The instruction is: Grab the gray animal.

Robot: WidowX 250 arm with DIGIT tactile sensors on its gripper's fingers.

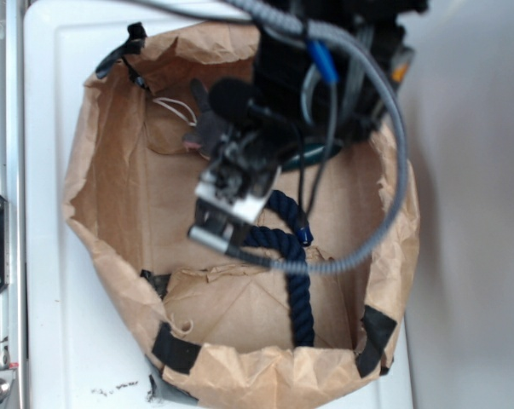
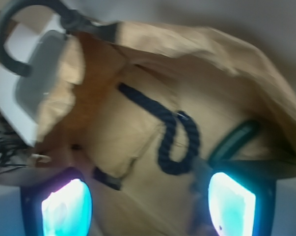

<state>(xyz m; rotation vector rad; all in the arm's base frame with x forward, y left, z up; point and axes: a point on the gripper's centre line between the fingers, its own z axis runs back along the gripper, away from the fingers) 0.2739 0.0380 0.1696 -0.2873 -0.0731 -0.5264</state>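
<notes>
The gray animal (image 1: 202, 129) lies at the back of the brown paper bag, partly covered by the arm. Its thin white string loop (image 1: 176, 107) shows to the left. My gripper (image 1: 225, 213) hangs inside the bag, just in front of the animal and apart from it. In the wrist view my gripper (image 2: 148, 206) is open: its two glowing cyan pads (image 2: 67, 209) stand wide apart with only bag paper between them. A blurred gray shape (image 2: 199, 189) sits beside the right pad; I cannot tell if it is the animal.
The paper bag's crumpled walls (image 1: 95, 179) ring the work area, held with black tape (image 1: 173, 348). A navy blue rope (image 1: 299, 281) curls on the bag floor, and a dark green object (image 2: 233, 140) lies by the wall. The bag rests on a white surface (image 1: 60, 324).
</notes>
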